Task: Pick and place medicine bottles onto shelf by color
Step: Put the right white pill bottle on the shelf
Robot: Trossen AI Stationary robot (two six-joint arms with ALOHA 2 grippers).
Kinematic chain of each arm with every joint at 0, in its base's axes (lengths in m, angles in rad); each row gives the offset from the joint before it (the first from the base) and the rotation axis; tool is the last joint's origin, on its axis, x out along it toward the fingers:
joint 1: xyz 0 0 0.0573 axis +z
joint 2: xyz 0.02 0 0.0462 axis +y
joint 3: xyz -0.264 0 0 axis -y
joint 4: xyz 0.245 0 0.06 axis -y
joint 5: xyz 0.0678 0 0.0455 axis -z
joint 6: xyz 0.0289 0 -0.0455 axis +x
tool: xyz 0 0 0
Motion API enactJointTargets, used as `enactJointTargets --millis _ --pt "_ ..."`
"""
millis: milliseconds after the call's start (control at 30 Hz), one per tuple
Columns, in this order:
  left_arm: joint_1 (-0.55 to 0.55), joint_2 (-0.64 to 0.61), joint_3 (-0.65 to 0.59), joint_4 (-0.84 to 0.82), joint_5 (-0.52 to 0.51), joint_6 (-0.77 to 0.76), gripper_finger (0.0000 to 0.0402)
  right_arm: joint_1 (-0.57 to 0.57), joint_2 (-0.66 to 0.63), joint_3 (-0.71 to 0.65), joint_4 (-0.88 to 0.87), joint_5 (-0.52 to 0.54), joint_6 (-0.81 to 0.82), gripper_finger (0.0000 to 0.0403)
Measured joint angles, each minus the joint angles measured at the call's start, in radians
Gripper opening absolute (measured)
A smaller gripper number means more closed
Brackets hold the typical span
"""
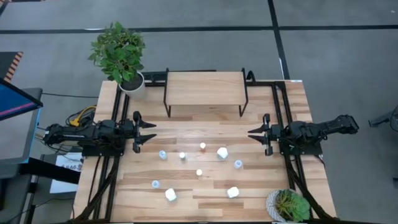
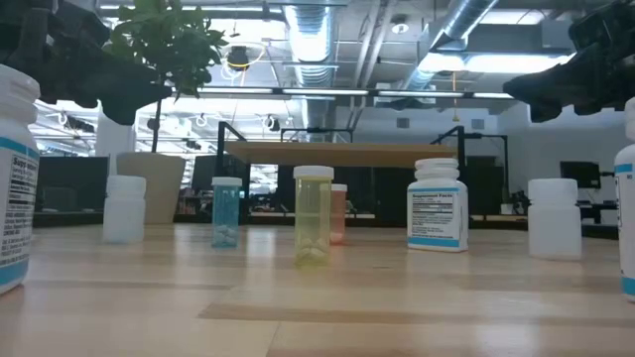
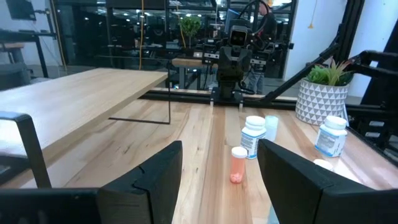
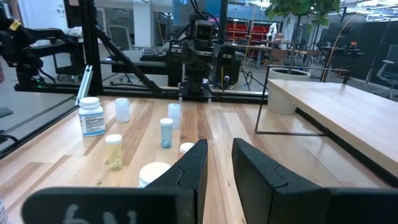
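Note:
Several small medicine bottles stand on their bases on the wooden tabletop (image 1: 205, 205), in front of the shelf (image 1: 205, 89). Among them are an orange one (image 1: 203, 146), a light-blue one (image 1: 162, 154), a yellowish one (image 2: 314, 214) and a larger white one with a blue-green label (image 2: 438, 204). The shelf is a light wood platform on thin black legs at the far middle. My left gripper (image 1: 149, 132) hovers open at the left, and my right gripper (image 1: 254, 134) hovers open with a narrower gap at the right. Both point toward the middle, above the table, holding nothing.
A leafy plant in a white pot (image 1: 130, 82) stands at the far left corner beside the shelf. A small plant in a patterned pot (image 1: 287, 205) stands at the near right corner. Black frame rails (image 1: 283, 106) run along the table's sides.

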Motion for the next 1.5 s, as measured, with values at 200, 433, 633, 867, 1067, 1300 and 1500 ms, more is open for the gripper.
enactJointTargets --millis 200,433,633,867,1067,1300,1500 --pt "0.0 0.0 0.0 0.0 0.001 -0.09 0.0199 0.0 0.0 0.0 0.001 0.003 0.002 0.0098" --pt "0.0 0.0 0.0 -0.003 0.017 -0.131 0.0199 -0.001 0.0 0.0 0.033 0.013 -0.065 0.0098" --pt "0.0 0.0 0.0 -0.003 0.024 -0.162 0.0199 -0.012 0.0 0.0 0.064 0.025 -0.102 0.0098" --pt "0.0 0.0 0.0 0.034 -0.092 0.043 0.0199 -0.018 0.0 0.004 0.176 0.013 -0.105 0.0098" --pt "0.001 0.0 0.0 0.101 -0.134 0.023 0.0199 -0.017 0.0 0.074 0.275 -0.053 -0.126 0.0104" --pt "0.0 0.0 0.0 0.139 -0.105 0.022 0.0199 -0.017 0.079 0.188 0.263 -0.107 -0.131 0.0205" --pt "0.0 0.0 0.0 0.137 -0.105 0.041 0.0199 -0.017 0.209 0.301 0.323 -0.252 0.04 0.027"
